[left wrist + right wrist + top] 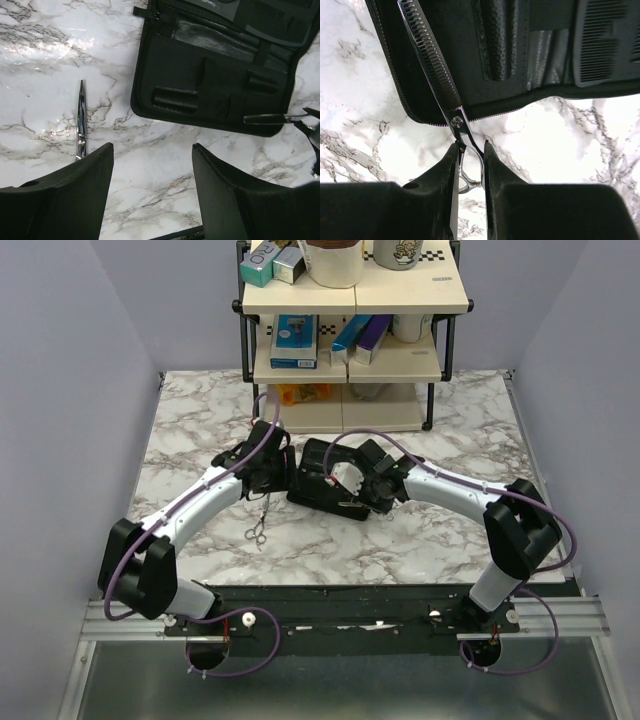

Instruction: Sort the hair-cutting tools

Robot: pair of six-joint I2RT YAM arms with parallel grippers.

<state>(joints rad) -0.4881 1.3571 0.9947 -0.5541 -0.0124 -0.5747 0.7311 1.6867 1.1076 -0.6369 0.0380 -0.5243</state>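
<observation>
Silver plain scissors [80,117] lie flat on the marble tabletop [40,60]. In the left wrist view their long axis runs 12-to-6, tips at 12.

Left gripper [152,150]: fingers apart, nothing between them. The plain scissors sit at about 10 o'clock off the gap, just outside the left finger. In the top view they are at 6 o'clock from the left gripper, toward its base and well apart from the right arm. Left arm is clearly the nearer one for that pick. My read: it has to come back toward 6 and close across the blades, not along them.

Centre: black pouch [200,75] lies open between the two grippers. The near slots seen from the left wrist look unfilled.

Right gripper [470,147]: fingers clamped on the handle end of the thinning shears [432,65]. The toothed blade points to 11 o'clock over the pouch's corner. Can't tell if it touches the fabric. A comb [600,45] sits in a slot at 1 o'clock. The slots run 12-to-6, so the blade likely needs a small clockwise yaw before sliding in.
</observation>
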